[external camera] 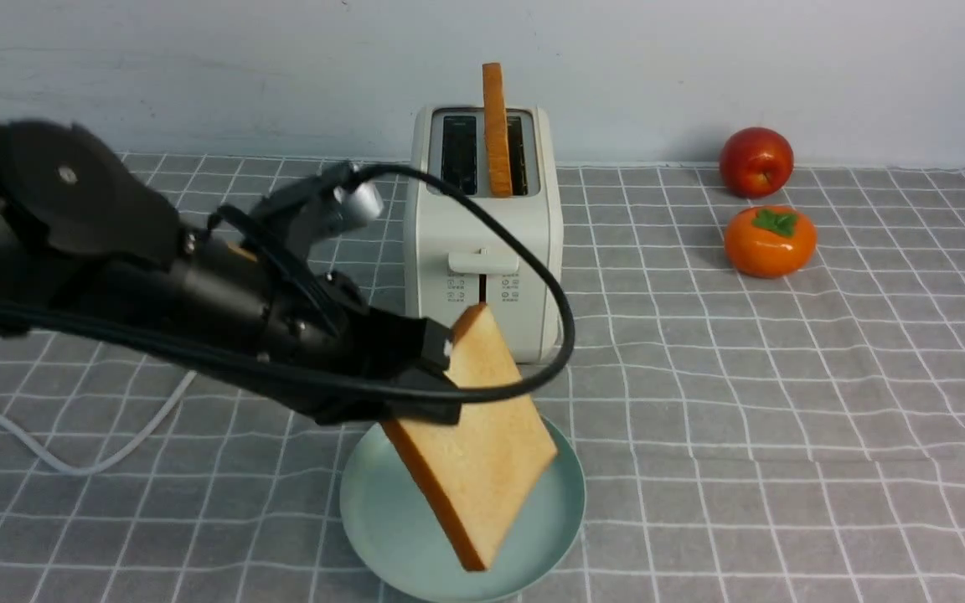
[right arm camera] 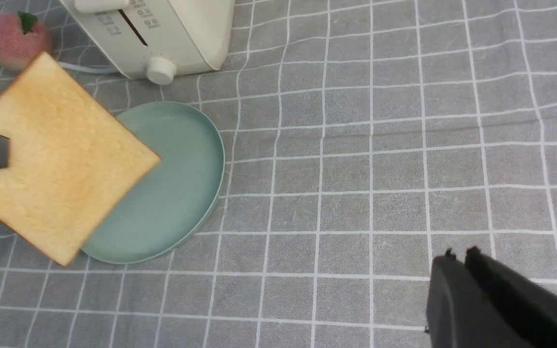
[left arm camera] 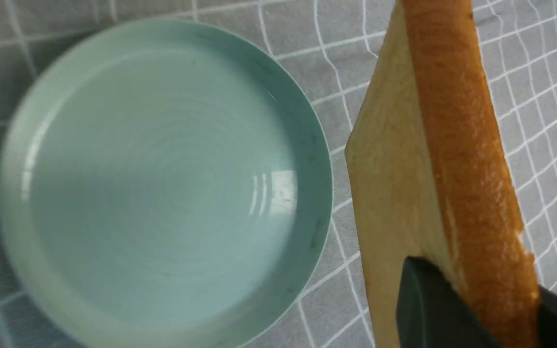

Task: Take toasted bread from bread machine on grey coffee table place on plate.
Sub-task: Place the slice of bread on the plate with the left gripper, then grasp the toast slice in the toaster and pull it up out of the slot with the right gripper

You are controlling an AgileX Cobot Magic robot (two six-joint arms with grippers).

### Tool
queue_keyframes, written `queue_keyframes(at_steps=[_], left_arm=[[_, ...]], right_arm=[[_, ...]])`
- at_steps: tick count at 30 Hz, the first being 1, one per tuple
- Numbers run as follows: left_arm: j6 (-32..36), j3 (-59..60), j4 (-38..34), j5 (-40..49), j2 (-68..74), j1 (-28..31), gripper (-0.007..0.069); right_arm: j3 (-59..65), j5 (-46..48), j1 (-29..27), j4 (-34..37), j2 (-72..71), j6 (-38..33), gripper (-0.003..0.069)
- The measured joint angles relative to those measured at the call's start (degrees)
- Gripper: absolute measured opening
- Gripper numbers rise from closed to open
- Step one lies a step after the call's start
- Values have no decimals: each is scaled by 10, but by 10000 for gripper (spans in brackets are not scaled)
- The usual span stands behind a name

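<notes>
The left gripper (external camera: 442, 362) is clamped on one edge of a toast slice (external camera: 482, 444), tilted above the plate (external camera: 369, 511), probably to lay it there. Only the front view shows the second slice (external camera: 495, 126) standing in the bread machine (external camera: 482, 251). The right wrist view shows the right gripper (right arm camera: 457, 253) closed and empty.

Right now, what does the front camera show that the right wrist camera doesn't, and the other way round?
Only the front view: a second toast slice standing in the toaster, a red apple and an orange persimmon.
Only the right wrist view: a pink peach beside the toaster, the toaster's round knob, and the shut right hand.
Both: the held toast slice in the left hand, the green plate, the toaster, and the grey checked table.
</notes>
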Motion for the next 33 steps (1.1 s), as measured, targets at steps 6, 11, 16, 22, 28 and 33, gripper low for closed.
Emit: queue_keyframes(at_steps=[6, 11, 16, 22, 28, 33], left_arm=[[134, 23, -135, -46, 66, 0, 115], [146, 23, -130, -57, 105, 0, 265], [126, 23, -38, -70, 99, 11, 365], [20, 23, 122, -75, 25, 35, 306], [-173, 23, 325, -49, -71, 62, 99], [-320, 46, 476, 22, -202, 63, -14]], right_arm=[[0, 2, 0, 5, 0, 0, 38], [0, 3, 0, 5, 0, 0, 39], [0, -3, 0, 5, 0, 0, 41], [-46, -2, 0, 5, 38, 0, 43], [-151, 12, 0, 47, 148, -34, 43], [-245, 11, 26, 140, 293, -114, 48]])
